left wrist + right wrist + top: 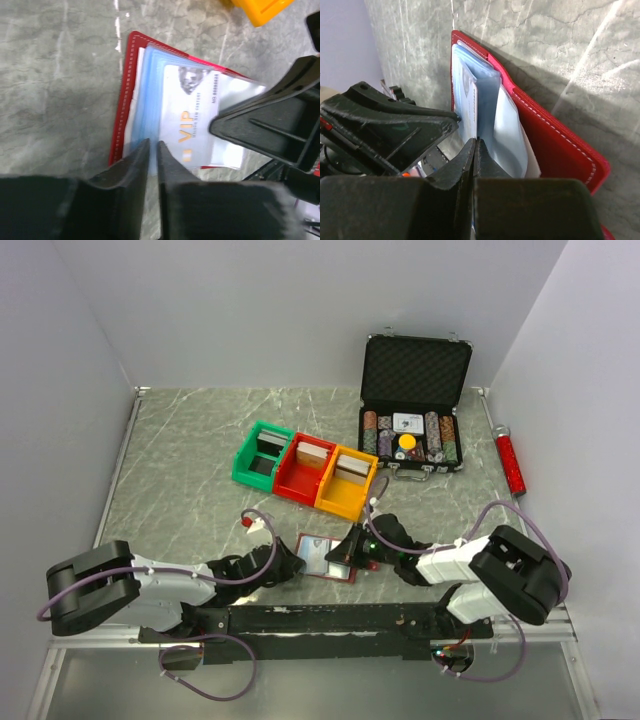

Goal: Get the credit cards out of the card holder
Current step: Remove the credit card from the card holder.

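The card holder (318,570) lies open on the table between both grippers, a dark-red wallet (119,131) with pale blue sleeves. A credit card (192,120) printed "VIP" lies on top of the sleeves. My left gripper (153,150) is at the holder's near edge; its jaws stand a narrow gap apart, with a blue sleeve edge in the gap. My right gripper (476,145) is shut on the thin edge of the credit card (467,100), beside the blue sleeves (507,130) and the red cover (555,135). From above, the left gripper (292,565) and the right gripper (352,545) flank the holder.
Green (261,453), red (306,469) and yellow (346,483) bins stand in a row behind the holder, each with a card deck inside. An open black chip case (412,405) sits at the back right. A red pump (511,462) lies along the right wall.
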Robot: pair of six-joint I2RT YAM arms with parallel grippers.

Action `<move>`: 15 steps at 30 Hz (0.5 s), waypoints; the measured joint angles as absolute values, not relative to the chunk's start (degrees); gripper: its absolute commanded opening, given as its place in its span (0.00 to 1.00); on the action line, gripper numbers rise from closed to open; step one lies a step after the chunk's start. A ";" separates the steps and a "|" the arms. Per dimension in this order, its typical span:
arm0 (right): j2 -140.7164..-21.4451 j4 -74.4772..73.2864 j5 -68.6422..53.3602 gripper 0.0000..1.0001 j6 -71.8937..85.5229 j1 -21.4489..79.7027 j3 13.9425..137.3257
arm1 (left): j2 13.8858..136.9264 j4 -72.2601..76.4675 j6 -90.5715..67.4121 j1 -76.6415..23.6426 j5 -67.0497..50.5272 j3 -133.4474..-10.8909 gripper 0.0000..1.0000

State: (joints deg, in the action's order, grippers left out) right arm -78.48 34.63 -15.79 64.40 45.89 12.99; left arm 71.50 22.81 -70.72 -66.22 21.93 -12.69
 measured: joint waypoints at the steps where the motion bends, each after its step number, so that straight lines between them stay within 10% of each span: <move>1: -78.13 34.39 -15.70 0.00 64.31 45.89 12.93 | 71.46 22.63 -70.72 -66.22 21.96 -12.58 0.11; 15: -73.91 31.66 -14.59 0.00 63.51 45.89 10.83 | 70.22 22.63 -71.68 -66.26 21.93 -11.35 0.01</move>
State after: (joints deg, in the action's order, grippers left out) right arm -73.91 31.66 -14.59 63.51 45.89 10.83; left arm 70.22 22.63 -71.68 -66.26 21.93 -11.35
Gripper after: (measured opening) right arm 0.008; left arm 0.020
